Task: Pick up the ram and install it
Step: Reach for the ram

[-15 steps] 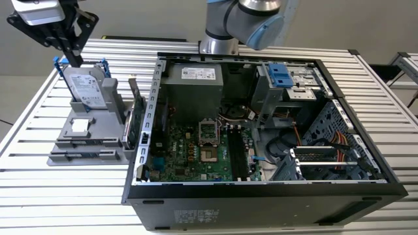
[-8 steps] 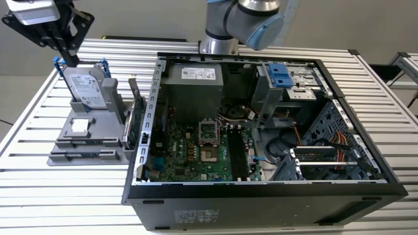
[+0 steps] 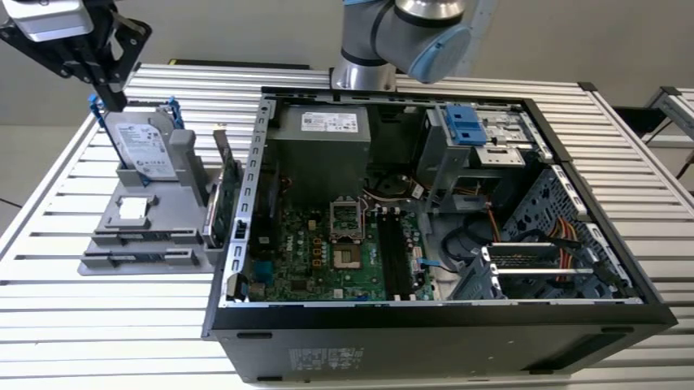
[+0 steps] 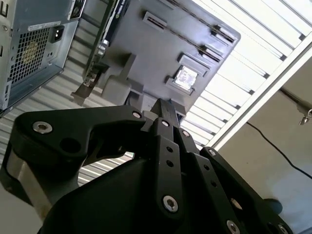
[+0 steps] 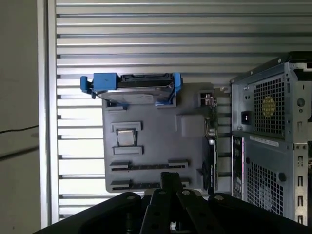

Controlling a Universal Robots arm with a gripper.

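In the exterior view my gripper (image 3: 113, 101) hangs at the exterior view's far left, just above the top edge of the silver hard drive (image 3: 145, 145) in its blue bracket. Its black fingers (image 4: 165, 117) are pressed together with nothing visible between them. They point down over the grey holder stand (image 5: 151, 131). Across one of the stand's two long slots runs a thin dark strip (image 5: 146, 166), which looks like the ram seen edge-on, though I cannot be sure. The gripper (image 5: 169, 176) is above the stand and touches nothing.
The open computer case (image 3: 434, 317) fills the middle of the slatted table, with its motherboard (image 3: 325, 244) exposed. A green expansion card (image 3: 224, 191) stands upright between the stand and the case wall. The arm's base (image 3: 363, 65) rises behind the case.
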